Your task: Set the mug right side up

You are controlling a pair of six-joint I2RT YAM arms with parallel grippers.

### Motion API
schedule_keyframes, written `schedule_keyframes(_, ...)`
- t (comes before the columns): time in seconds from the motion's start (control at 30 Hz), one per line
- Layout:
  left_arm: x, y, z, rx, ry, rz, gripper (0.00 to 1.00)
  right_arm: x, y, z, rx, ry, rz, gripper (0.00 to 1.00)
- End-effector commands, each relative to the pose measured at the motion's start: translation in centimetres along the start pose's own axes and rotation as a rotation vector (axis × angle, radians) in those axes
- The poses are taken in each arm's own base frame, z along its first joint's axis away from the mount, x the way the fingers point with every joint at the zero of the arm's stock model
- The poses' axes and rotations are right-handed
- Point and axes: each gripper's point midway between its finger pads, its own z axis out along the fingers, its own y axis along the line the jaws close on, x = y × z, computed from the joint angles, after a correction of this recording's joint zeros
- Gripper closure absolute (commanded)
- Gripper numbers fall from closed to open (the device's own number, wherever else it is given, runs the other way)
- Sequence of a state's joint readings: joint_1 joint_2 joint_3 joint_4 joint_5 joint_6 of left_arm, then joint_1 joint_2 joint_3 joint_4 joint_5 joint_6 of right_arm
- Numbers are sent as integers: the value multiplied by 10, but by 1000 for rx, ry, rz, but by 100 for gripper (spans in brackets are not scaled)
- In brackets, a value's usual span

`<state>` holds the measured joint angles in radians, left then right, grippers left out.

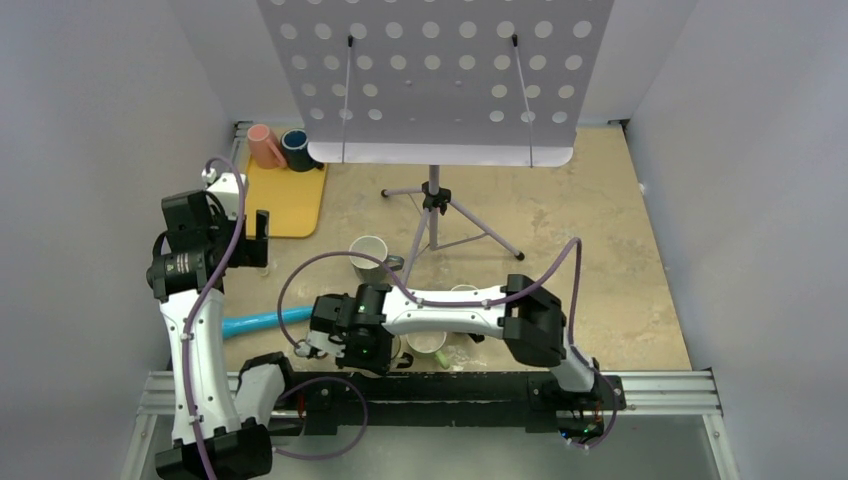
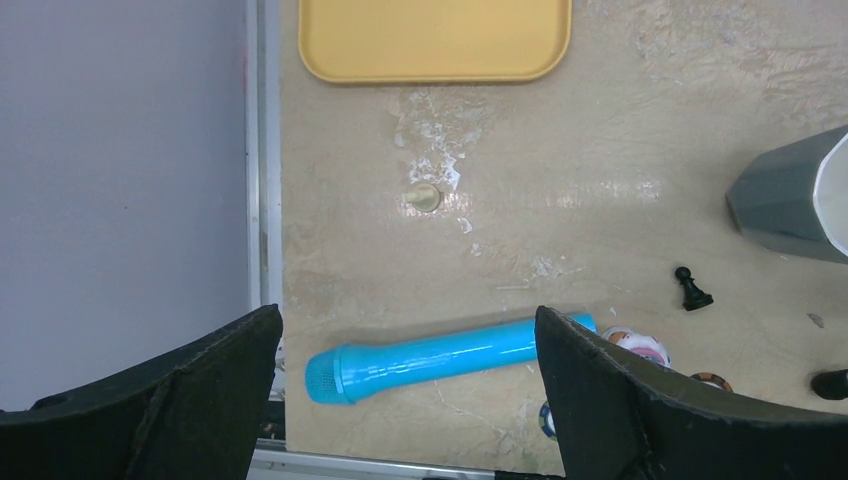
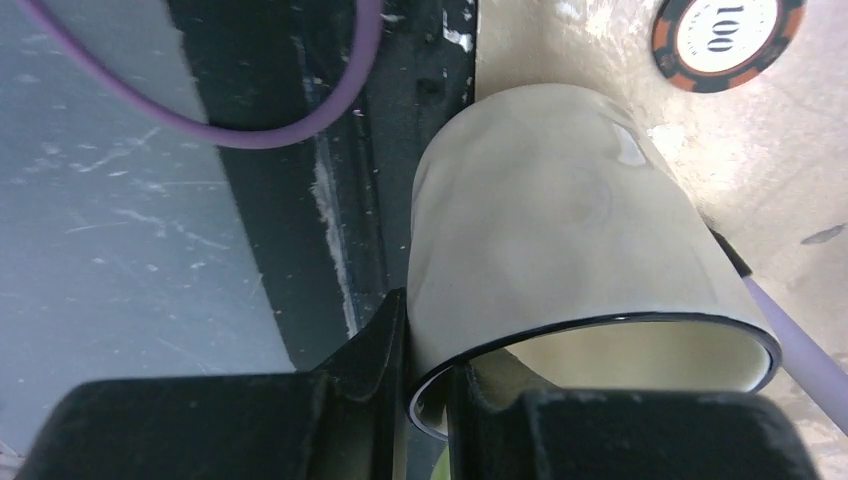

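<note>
1. The right gripper (image 3: 428, 372) has the cream mug (image 3: 560, 200) by the lip. One finger sits outside the wall and one inside the mouth, pinching the rim at the mug's 7 o'clock in the wrist view.
2. Where's the mug? It's down at the near edge of the table, just beside the black rail (image 3: 400, 100), with a poker chip (image 3: 727, 35) off at its 1 o'clock. From above, the cream mug (image 1: 427, 343) just peeks out from right under the right gripper (image 1: 385, 352).
3. Here's the relation that matters: the long axis runs 6 to 12 in the wrist view. The mouth is at the 6 end, right by the fingers, and the closed base points away at 12. So the mug reads as lying on its side or close to it, not upright yet.
4. Fair warning: the view is too tight to tell whether the wall rests on the table or hangs free.
5. The left gripper (image 2: 405, 320) hangs with its fingers spread wide and nothing between them. It's over a blue tube (image 2: 440, 355), with a yellow tray (image 2: 430, 40) at 12. From above, the left gripper (image 1: 255, 235) is well apart from the mug, at its 10 o'clock. This is the right arm's job.
6. My call for the next move: roll the wrist so the mouth end rises and the base drops to the table. A thin rim pinch could slip as the weight swings.
</note>
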<state>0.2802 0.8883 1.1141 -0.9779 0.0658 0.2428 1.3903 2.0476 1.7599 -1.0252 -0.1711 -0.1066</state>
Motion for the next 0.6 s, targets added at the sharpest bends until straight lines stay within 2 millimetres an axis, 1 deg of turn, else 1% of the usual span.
schedule_keyframes(0.0,-6,6,9,-27,-18,-11,0,-7,-17,-12,113,14,-22,98)
schedule_keyframes(0.07,-5,4,11,-19,-16,-14,0,-11,-24,-9,152,17,-20,94)
schedule_keyframes(0.17,-5,3,12,-12,-15,-17,0,-14,-20,2,124,34,-39,87)
schedule_keyframes(0.23,-5,4,13,-13,-13,-13,0,-13,-24,3,156,52,-47,70)
schedule_keyframes(0.3,-5,3,16,-9,-7,-12,0,-15,-29,-2,195,43,-52,54)
schedule_keyframes(0.4,-4,2,26,5,13,-22,0,-35,-32,-24,229,-59,-58,36)
schedule_keyframes(0.43,-4,2,32,5,19,-33,0,-44,-33,-34,245,-109,-61,33)
schedule_keyframes(0.53,-19,4,49,8,5,-84,0,-67,-39,-66,318,-277,-56,29)
schedule_keyframes(0.57,-30,6,55,8,-15,-104,0,-73,-40,-83,345,-348,-53,27)
